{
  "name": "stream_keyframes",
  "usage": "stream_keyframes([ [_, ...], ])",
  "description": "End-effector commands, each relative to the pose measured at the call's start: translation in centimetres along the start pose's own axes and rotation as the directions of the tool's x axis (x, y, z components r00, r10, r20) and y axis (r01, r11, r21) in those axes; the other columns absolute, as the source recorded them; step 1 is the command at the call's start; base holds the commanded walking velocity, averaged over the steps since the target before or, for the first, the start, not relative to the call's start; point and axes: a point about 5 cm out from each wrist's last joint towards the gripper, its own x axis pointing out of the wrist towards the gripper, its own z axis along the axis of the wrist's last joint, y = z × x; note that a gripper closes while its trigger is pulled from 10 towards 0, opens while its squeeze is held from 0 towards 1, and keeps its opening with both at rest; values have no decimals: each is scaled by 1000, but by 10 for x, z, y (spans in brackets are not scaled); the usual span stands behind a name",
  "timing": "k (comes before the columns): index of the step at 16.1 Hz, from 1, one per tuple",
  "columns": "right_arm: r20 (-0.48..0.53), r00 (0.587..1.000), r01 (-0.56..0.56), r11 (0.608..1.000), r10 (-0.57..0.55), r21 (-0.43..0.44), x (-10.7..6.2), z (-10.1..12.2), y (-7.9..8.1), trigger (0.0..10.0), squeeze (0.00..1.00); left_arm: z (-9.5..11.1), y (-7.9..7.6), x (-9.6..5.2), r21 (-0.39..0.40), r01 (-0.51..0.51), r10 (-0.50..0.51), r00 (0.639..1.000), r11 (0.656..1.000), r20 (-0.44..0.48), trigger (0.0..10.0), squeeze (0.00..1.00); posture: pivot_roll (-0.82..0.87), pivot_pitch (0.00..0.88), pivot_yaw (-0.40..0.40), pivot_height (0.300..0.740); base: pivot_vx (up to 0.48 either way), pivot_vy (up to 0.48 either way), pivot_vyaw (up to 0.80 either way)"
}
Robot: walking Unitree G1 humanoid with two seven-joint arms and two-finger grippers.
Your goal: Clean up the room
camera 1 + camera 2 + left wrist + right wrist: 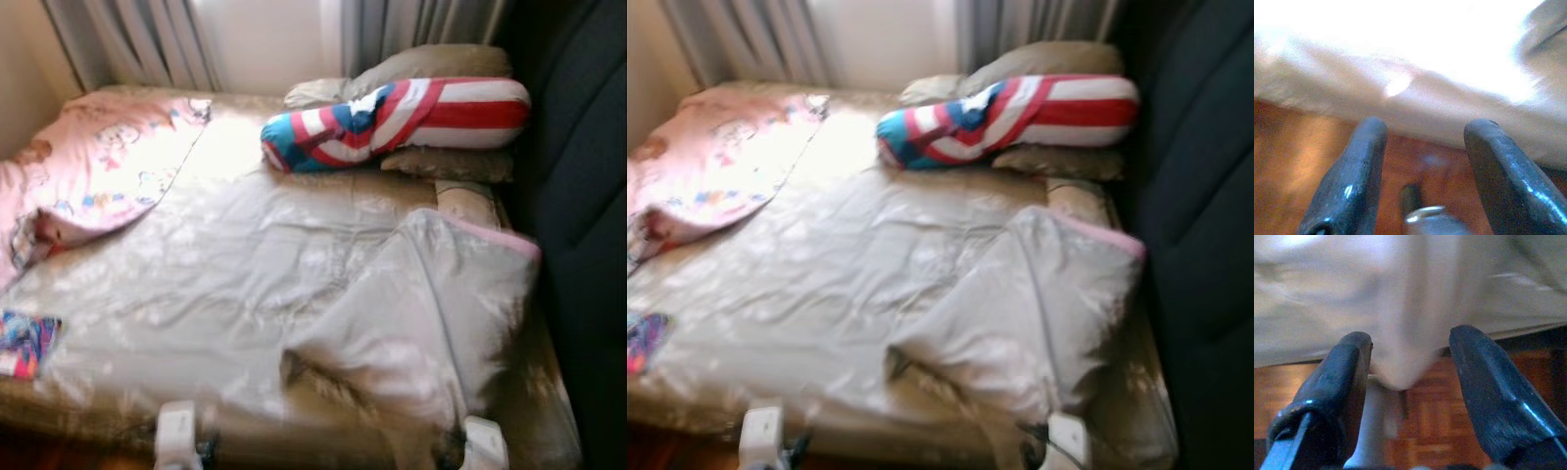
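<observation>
Facing the bed (147,392), we hold our left gripper (1422,142) and right gripper (1410,360) spread apart at its near edge; the grey blanket (431,313) lies crumpled just beyond the right gripper.

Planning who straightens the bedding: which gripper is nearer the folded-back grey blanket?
The right. The right gripper sits open at the bed's edge just below the folded-back grey blanket; the left gripper, also open, is further along the edge, toward the pink blanket.
</observation>
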Motion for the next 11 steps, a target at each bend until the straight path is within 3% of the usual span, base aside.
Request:
stream_keyframes([
  [1, 44, 999, -10, 1000, 9, 17, 2, 7, 5, 10000, 0, -2, 7, -2, 10, -6, 5, 1000, 1000, 13, 10000, 0, -32, 94, -33, 740, 0, 0, 0],
  [2, 66, 998, -9, 1000, 8, 25, 1, 9, 5, 10000, 0, 8, 8, 0, 14, 0, -1, 998, 1000, 62, 10000, 0, -32, 95, -33, 740, 0, 0, 0],
  [3, 218, 975, -55, 998, 49, 21, 7, 49, 24, 10000, 0, 19, 10, 2, 11, 3, -4, 993, 1000, 117, 10000, 0, -30, 95, -35, 740, 0, 0, 0],
  [4, 305, 949, -92, 995, 81, 23, 8, 72, 36, 10000, 0, 29, 11, 3, 13, 6, -8, 986, 1000, 166, 10000, 0, -29, 95, -35, 740, 0, 0, 0],
  [6, 387, 912, -153, 988, 135, 15, 6, 87, 42, 10000, 0, 49, 9, 1, 25, 40, -46, 953, 999, 299, 10000, 0, -36, 97, -36, 740, 0, 0, 0],
  [8, 430, 890, -172, 985, 153, 6, 5, 94, 45, 10000, 0, 58, 7, -2, 24, 50, -55, 926, 998, 374, 10000, 0, -47, 97, -33, 740, 0, 0, 0],
  [9, 478, 863, -188, 982, 161, 9, 3, 101, 46, 10000, 0, 66, 6, -8, 15, 56, -57, 896, 998, 441, 10000, 0, -54, 95, -31, 740, 0, 0, 0],
  [11, 511, 842, -201, 980, 174, -3, 0, 103, 47, 10000, 0, 71, 3, -14, 22, 69, -70, 871, 997, 487, 10000, 0, -59, 89, -28, 740, 0, 0, 0],
])
